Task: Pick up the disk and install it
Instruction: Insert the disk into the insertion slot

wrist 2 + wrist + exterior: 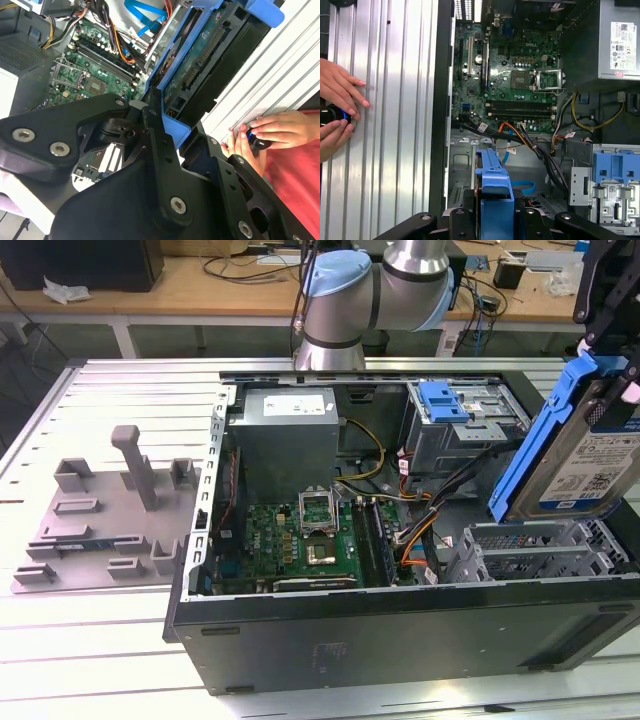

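The disk (592,462), a silver drive with a white-and-blue label in a blue carrier frame, hangs tilted above the open computer case (400,625) at the exterior view's right. My gripper (610,345) is shut on its upper end. In the second wrist view the black fingers (155,135) clamp the blue frame, and the disk (210,65) shows its underside with the connector. The first wrist view looks along the carrier's blue edge (495,185), which sticks out from my gripper (495,225) over the case's lower bay area.
A drive cage with a blue latch (445,400) sits at the case's back right, also seen as blue latches (615,170). Motherboard (300,540), power supply (285,425) and cables fill the case. A grey tray with posts (110,510) lies beside it. A person's hands (340,100) rest on the table.
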You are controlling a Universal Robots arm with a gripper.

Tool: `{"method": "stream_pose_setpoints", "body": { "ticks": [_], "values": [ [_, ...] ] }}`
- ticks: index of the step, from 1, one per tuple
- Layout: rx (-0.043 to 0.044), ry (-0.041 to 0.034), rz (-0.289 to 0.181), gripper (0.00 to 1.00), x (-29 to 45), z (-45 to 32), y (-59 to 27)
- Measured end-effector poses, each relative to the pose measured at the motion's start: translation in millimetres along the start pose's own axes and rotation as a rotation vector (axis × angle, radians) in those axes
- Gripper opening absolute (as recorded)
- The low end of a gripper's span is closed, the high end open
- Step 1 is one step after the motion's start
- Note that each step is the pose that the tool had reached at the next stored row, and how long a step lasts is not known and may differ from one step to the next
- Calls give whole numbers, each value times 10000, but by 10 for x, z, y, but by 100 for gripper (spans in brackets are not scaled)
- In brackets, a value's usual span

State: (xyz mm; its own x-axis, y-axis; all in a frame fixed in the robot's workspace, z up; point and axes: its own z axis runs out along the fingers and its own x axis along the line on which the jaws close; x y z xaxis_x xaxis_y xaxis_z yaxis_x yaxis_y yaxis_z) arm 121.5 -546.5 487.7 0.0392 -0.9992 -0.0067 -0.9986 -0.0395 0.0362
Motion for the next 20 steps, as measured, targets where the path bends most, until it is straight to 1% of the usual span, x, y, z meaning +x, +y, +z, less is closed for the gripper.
{"method": "stream_pose_setpoints", "body": {
  "ticks": [2, 3, 4, 5, 6, 9, 12, 17, 18, 20],
  "values": [
    [7, -1, 0, 37, 0, 1, 3],
    [38, 0, 0, 37, -1, 2, 8],
    [145, 5, -1, 37, -1, 6, 22],
    [189, 7, -2, 37, -1, 9, 32],
    [201, 7, -1, 37, -2, 10, 42],
    [203, 8, 0, 37, -3, 17, 72],
    [204, 6, 47, 37, -3, 27, 76],
    [206, -2, 452, 37, -5, 35, 77],
    [208, -10, 717, 37, -7, 38, 76],
    [209, -1, 741, 37, -20, 40, 76]
  ]
}}
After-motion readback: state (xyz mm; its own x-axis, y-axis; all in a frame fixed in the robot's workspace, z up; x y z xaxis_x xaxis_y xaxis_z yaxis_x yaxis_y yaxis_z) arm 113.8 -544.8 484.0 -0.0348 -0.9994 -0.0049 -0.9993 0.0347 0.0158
